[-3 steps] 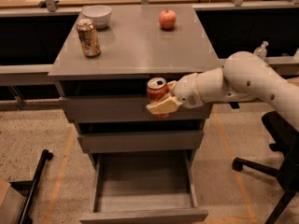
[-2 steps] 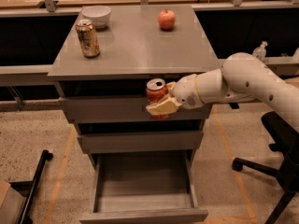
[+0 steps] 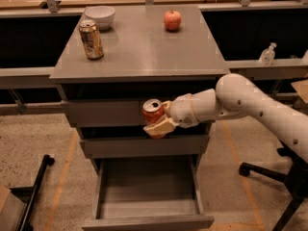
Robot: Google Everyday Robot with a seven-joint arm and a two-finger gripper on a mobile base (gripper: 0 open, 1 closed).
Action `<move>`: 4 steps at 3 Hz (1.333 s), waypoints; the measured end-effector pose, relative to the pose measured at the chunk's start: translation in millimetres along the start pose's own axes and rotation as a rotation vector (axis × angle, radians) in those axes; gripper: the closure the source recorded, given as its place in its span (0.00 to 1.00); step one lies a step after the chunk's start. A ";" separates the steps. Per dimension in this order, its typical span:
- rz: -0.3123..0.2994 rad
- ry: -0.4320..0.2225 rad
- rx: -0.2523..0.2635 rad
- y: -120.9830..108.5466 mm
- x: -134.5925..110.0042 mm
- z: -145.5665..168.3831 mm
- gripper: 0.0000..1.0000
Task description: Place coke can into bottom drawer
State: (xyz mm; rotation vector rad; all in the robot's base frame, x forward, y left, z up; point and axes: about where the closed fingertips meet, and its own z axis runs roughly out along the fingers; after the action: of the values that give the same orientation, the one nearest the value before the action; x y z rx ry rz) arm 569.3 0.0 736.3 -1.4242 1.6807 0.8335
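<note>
The coke can (image 3: pixel 153 111), red with a silver top, is held upright in my gripper (image 3: pixel 158 121), in front of the cabinet's upper drawers. My white arm reaches in from the right. The gripper is shut on the can, with one cream finger (image 3: pixel 160 127) across the front of its lower part. The bottom drawer (image 3: pixel 149 191) is pulled open below the can, a wide grey box with nothing visible inside. The can hangs well above the drawer's back part.
On the grey cabinet top (image 3: pixel 139 49) stand a gold-brown can (image 3: pixel 91 39), a white bowl (image 3: pixel 100 16) and a red apple (image 3: pixel 172 19). An office chair base (image 3: pixel 274 177) is at the right. A black bar (image 3: pixel 36 196) lies on the floor at the left.
The gripper and the can have shifted slightly downward and a little left; the drawer stays open as before.
</note>
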 end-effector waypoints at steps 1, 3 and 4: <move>-0.016 -0.021 -0.030 4.6 23.5 17.7 1.00; 0.034 -0.072 -0.062 3.4 79.9 47.3 1.00; 0.070 -0.079 -0.085 1.2 107.9 62.1 1.00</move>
State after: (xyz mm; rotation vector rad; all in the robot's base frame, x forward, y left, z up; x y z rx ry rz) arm 567.9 1.1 611.7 -1.3770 1.6601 0.9984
